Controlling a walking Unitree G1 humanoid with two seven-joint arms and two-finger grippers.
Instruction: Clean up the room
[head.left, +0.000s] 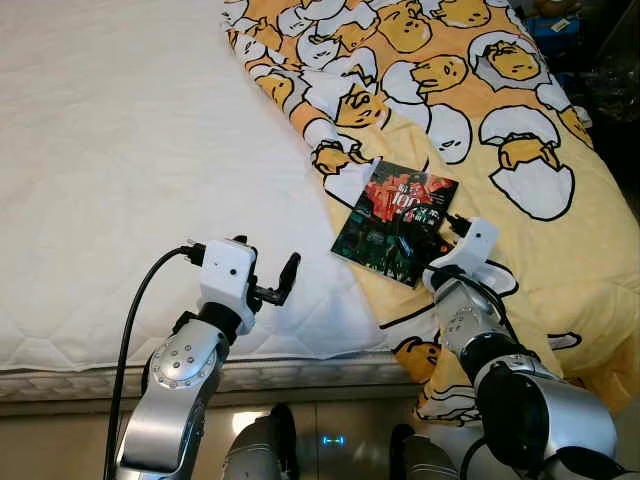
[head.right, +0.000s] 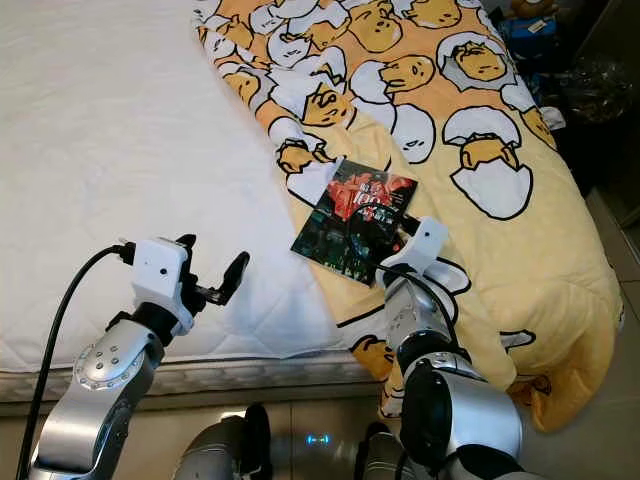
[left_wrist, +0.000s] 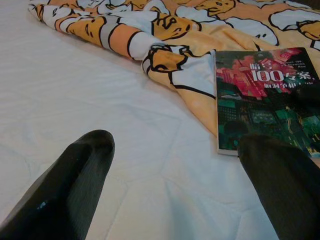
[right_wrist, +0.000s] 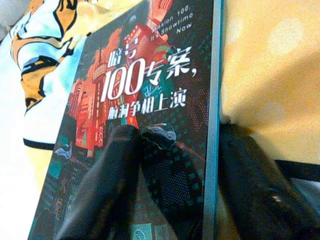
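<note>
Left eye view – bed: white quilted mattress (head.left: 120, 150) takes up the robot's left side; a yellow blanket (head.left: 560, 260) printed with egg-shell cartoon figures covers the right side and hangs over the near edge
Left eye view – book: a dark paperback (head.left: 395, 222) with a red and green cover lies flat on the blanket, close to the blanket's left border and near the foot of the bed
Left eye view – left gripper (head.left: 270, 283): held above the bare mattress, well apart from the book, jaws spread with nothing between them
Left eye view – right gripper (head.left: 447, 236): at the book's near right corner; a black finger shows over the cover beside the white wrist housing
Right eye view – floor: tiled floor (head.right: 615, 420) beside the bed on the robot's right; dark clutter at the far right corner, too small to identify
Left wrist view – jaws: both black fingers (left_wrist: 70, 195) wide apart over white mattress; book and a bunched fold of blanket lie ahead
Right wrist view – jaws: parted across the book's edge, one finger (right_wrist: 107, 185) over the cover, the other on the blanket just beside it; cannot tell whether the cover is pressed
Right wrist view – cover: white "100" among Chinese characters
</note>
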